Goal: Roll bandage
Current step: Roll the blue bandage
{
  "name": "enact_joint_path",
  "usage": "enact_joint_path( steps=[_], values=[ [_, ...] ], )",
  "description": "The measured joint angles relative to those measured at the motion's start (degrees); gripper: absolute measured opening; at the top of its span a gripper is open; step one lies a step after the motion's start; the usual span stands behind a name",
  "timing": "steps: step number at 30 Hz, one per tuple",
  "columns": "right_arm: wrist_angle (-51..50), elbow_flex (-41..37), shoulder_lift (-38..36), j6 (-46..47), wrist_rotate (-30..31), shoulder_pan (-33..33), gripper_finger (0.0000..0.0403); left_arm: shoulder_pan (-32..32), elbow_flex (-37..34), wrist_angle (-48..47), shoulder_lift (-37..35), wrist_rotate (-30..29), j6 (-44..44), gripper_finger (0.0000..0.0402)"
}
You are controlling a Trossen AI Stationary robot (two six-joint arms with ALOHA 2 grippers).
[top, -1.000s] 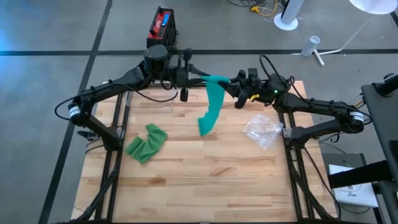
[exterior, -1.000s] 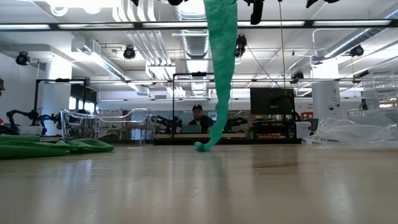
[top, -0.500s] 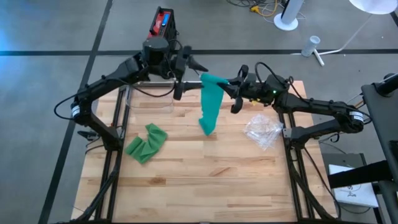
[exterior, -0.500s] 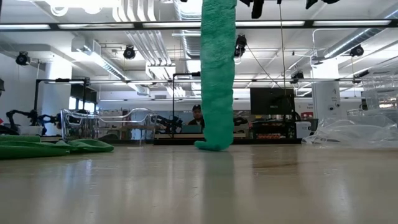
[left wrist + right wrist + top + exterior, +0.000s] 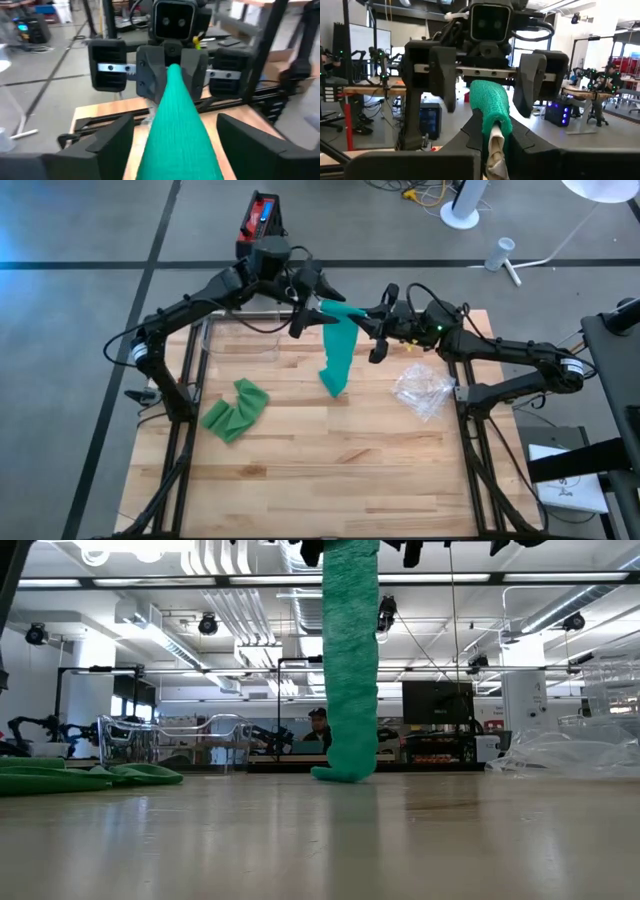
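- The green bandage (image 5: pixel 338 352) hangs unrolled from the right hand (image 5: pixel 383 325), clamped on its top end; its tail touches the worktop (image 5: pixel 330 470).
- The left hand (image 5: pixel 308 305) stands open, fingers either side of the strip.
- Most rolling seems left.

On your worktop (image 5: pixel 330 470) a crumpled clear bag (image 5: pixel 422 390) lies at the right. A clear tray (image 5: pixel 240 340), perhaps, sits far left. A red-and-black box (image 5: pixel 262 222) stands on the floor beyond.
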Motion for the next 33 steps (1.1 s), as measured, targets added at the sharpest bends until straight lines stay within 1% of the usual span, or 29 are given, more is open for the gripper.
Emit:
enact_joint_path(
  steps=[4,8,14,16,18,22,26,28,33],
  values=[
    [0.0,0.0,0.0,-0.3,-0.2,0.0,0.0029,1.0,0.0,0.0,-0.2,0.3,-0.4,0.0212],
    [-0.1,0.0,0.0,-0.1,0.3,0.0,0.0031,1.8,0.0,-0.5,-0.2,0.4,1.0,0.0152],
    [-0.4,0.0,0.0,7.8,0.5,0.1,0.0032,2.0,0.0,-1.7,-0.3,0.3,10.1,0.0059],
    [-0.3,0.0,0.0,10.0,0.5,0.1,0.0041,2.0,0.0,-1.7,-0.4,0.3,12.1,0.0034],
    [-0.2,0.0,0.0,13.3,0.3,0.1,0.0052,2.0,0.0,-1.8,-0.4,0.3,13.4,0.0017],
    [-0.3,0.0,0.0,19.1,0.1,0.1,0.0089,2.0,0.0,-2.2,-0.5,0.1,15.4,0.0013],
    [-0.3,0.0,-0.2,24.0,-0.5,0.1,0.014,2.0,0.0,-2.4,-0.5,-0.1,18.2,0.0034],
    [-0.3,0.1,-0.2,26.5,-0.5,0.1,0.0165,2.0,0.0,-2.8,-0.6,-0.2,20.6,0.0038],
    [-0.3,0.1,-0.2,34.8,-0.7,-0.5,0.0219,1.4,-0.1,-2.8,-0.6,-0.6,26.8,0.0023]
  ],
)
